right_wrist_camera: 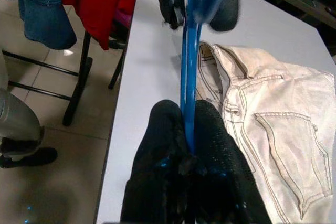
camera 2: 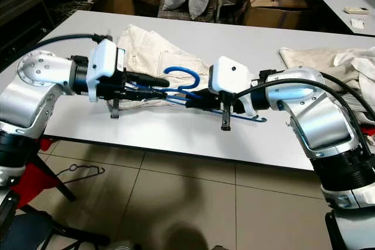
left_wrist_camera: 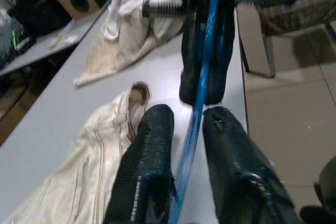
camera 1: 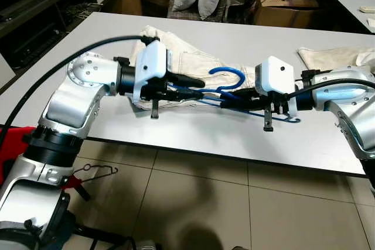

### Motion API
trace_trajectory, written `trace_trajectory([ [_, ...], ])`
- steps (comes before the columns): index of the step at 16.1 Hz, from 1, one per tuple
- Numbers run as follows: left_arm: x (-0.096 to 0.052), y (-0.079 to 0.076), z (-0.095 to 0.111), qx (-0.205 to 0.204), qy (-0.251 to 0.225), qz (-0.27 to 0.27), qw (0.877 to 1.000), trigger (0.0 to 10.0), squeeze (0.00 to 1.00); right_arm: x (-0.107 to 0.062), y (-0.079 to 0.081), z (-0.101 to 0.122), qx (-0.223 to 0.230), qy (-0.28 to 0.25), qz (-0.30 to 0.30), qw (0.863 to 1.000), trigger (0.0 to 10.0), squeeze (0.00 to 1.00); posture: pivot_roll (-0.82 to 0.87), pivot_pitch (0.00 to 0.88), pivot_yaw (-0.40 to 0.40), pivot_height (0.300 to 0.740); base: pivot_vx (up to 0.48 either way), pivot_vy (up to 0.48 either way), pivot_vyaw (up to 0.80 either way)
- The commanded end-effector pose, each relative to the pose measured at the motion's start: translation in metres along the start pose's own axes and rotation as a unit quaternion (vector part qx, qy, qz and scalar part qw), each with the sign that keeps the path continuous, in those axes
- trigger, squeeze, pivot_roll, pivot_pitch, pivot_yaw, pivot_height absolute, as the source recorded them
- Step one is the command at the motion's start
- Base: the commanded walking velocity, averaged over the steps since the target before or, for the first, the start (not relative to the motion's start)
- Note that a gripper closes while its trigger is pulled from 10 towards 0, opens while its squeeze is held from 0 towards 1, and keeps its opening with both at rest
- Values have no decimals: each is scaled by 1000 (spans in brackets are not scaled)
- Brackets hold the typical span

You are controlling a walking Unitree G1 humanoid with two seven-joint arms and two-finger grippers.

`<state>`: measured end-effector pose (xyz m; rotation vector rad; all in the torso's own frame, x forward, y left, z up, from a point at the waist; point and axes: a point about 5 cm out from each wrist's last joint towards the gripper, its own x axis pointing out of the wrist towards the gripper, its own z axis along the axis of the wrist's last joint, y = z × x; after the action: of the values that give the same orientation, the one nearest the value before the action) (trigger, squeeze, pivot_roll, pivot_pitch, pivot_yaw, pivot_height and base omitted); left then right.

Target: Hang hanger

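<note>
**Hanger held by the right gripper only, long axis running left to right**

I am holding the blue hanger [camera 1: 229, 89] just above the near half of the white table [camera 1: 193, 130], in the right gripper. Its bar is lying roughly level, running left to right across the scene, with the hook [camera 1: 227, 74] curving up on the far side near the middle.

The left gripper [camera 1: 186, 88] is reaching in from the left; in its wrist view the two black fingers [left_wrist_camera: 149, 156] are sitting close on either side of the blue wire, open and not gripping it. The right gripper [camera 2: 206, 101] is coming in from the right, and its wrist view is showing the fingers [right_wrist_camera: 165, 140] pinched together on the same wire. So I am reading only the right as clamped on the hanger, both grippers' fingertips pointing toward each other along the bar.

The cream trousers [camera 1: 187, 57] are lying on the table beyond and partly under the hanger; I cannot tell if the wire is touching the cloth. More pale cloth [camera 1: 334, 57] is sitting at the far right.

Neither arm is clearly nearer; only the right is holding the hanger. A rack leg with red and denim garments [right_wrist_camera: 68, 3] is standing off the table's left side, so I am judging the carry goes leftward, hook leading.
</note>
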<state>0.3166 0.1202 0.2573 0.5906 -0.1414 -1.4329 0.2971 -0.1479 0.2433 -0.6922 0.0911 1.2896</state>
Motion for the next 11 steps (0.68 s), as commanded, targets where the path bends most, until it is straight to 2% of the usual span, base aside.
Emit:
trace_trajectory([
  [1, 0, 4, 12, 21, -18, 1, 1000, 10000, 1000, -1, 2, -2, 1, 3, 4, 1000, 0, 0, -2, 0, 35, 740, 0, 0, 0],
  [2, 0, 4, 12, 21, -19, 1, 1000, 10000, 1000, -1, 2, -2, 1, 2, 3, 1000, 0, 0, -2, 0, 36, 740, 0, 0, 0],
  [3, -1, 5, 13, 29, -16, 6, 999, 10000, 235, -2, 2, -3, 2, 3, 1, 1000, 0, 0, -2, 0, 36, 740, 0, 0, 0],
  [4, -2, 6, 15, 27, -24, 8, 999, 10000, 0, -3, 2, -4, 4, 4, 0, 1000, 0, 0, 0, 0, 34, 740, 0, 0, 0],
  [5, -12, 13, 25, 7, -63, 27, 998, 10000, 0, -7, 4, -13, 19, 15, -7, 1000, 0, 0, 3, 0, 30, 740, 0, 0, 0],
  [6, -12, 13, 25, 7, -63, 27, 998, 10000, 0, -7, 4, -13, 19, 15, -7, 1000, 0, 0, 3, 0, 30, 740, 0, 0, 0],
  [7, -22, 16, 25, -5, -68, 37, 997, 10000, 0, -14, 6, -22, 39, 22, -22, 999, 0, 0, 6, 0, 28, 740, 0, 0, 0],
  [9, -37, 13, 15, -20, -42, 46, 998, 10000, 0, -30, 9, -36, 72, 31, -59, 995, 0, 0, 5, 0, 28, 740, 0, 0, 0],
  [10, -45, 9, 11, -41, -46, 64, 996, 10000, 0, -42, 12, -43, 102, 20, -97, 990, 0, 0, 2, 0, 31, 740, 0, 0, 0],
  [11, -47, 8, 9, -51, -50, 76, 995, 10000, 0, -47, 13, -45, 116, 12, -117, 986, 0, 0, 1, 0, 32, 740, 0, 0, 0],
])
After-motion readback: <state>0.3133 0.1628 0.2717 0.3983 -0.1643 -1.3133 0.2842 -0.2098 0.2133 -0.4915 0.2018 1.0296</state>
